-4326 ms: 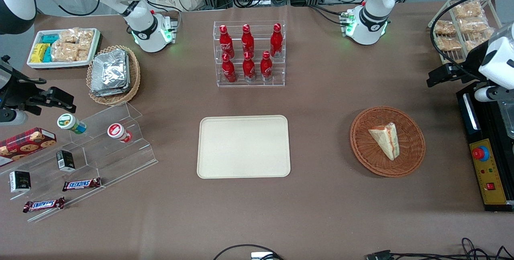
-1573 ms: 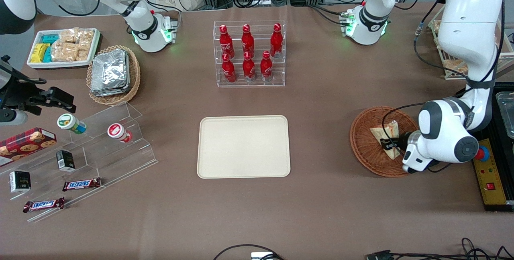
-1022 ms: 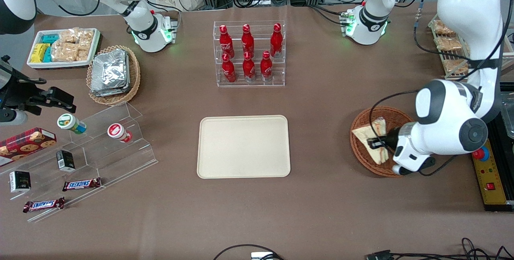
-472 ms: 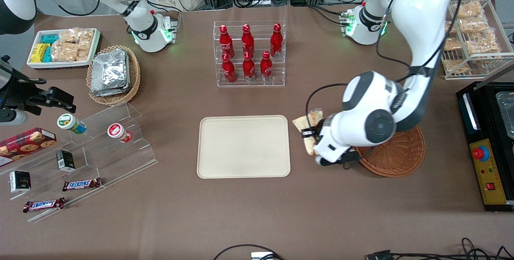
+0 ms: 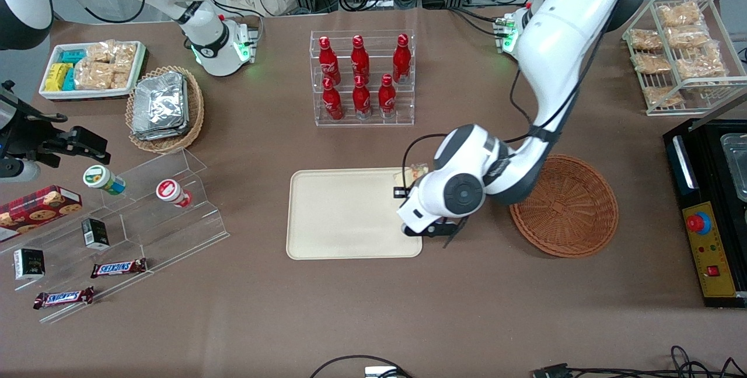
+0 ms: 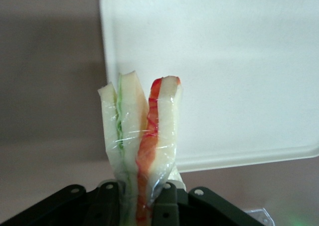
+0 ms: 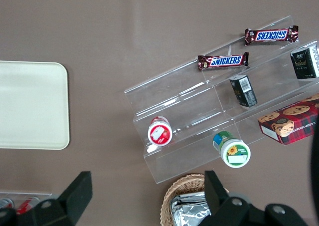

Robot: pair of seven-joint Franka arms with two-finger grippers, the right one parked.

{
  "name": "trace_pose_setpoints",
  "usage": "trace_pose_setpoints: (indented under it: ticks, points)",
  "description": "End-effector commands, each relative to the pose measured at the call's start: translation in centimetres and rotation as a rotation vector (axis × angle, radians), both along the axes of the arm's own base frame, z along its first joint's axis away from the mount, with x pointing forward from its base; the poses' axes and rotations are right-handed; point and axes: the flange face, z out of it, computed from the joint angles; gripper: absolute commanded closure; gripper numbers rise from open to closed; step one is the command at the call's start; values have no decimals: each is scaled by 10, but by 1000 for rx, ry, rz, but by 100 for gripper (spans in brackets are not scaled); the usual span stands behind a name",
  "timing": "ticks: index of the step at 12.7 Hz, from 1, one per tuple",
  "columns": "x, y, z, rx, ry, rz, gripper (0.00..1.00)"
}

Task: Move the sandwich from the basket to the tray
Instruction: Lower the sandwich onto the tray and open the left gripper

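Note:
My left gripper (image 5: 404, 186) is shut on the sandwich (image 5: 411, 172), a wrapped wedge of pale bread with red, orange and green layers. It holds the sandwich in the air above the edge of the cream tray (image 5: 338, 214) that faces the basket. In the left wrist view the sandwich (image 6: 142, 131) is pinched between the black fingers (image 6: 167, 206), over the tray's corner (image 6: 209, 61). The reddish-brown wicker basket (image 5: 564, 205) has nothing in it and lies toward the working arm's end of the table.
A clear rack of red bottles (image 5: 362, 77) stands farther from the front camera than the tray. A clear stepped stand with cups and candy bars (image 5: 117, 220) lies toward the parked arm's end. A wire rack of bagged snacks (image 5: 680, 45) and a black control box (image 5: 709, 214) lie at the working arm's end.
My gripper lifted the sandwich out of the basket and carried it sideways toward the tray. It now hangs over the tray's edge.

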Motion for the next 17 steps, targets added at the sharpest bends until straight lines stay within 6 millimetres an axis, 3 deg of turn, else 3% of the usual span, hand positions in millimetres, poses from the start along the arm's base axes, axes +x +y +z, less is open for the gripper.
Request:
trace_pose_setpoints:
  ticks: [1,4,5,6,7,9,10,11,14,17]
  points:
    - [-3,-17,-45,-1,9,-45,100]
    - [-14,-27,-65,35,-15,-113,100]
    - [-14,-26,-67,37,-14,-111,85]
    - [-13,-24,-68,37,-16,-115,8]
    - [-10,-22,-65,33,-26,-111,0]
    - [-1,-18,-53,28,-42,-79,0]
    - [7,-8,-38,21,-48,-60,0]
    - [23,13,-11,14,-66,-28,0]
    - [43,82,89,31,-36,27,0]
    - [46,185,201,89,-25,119,0]
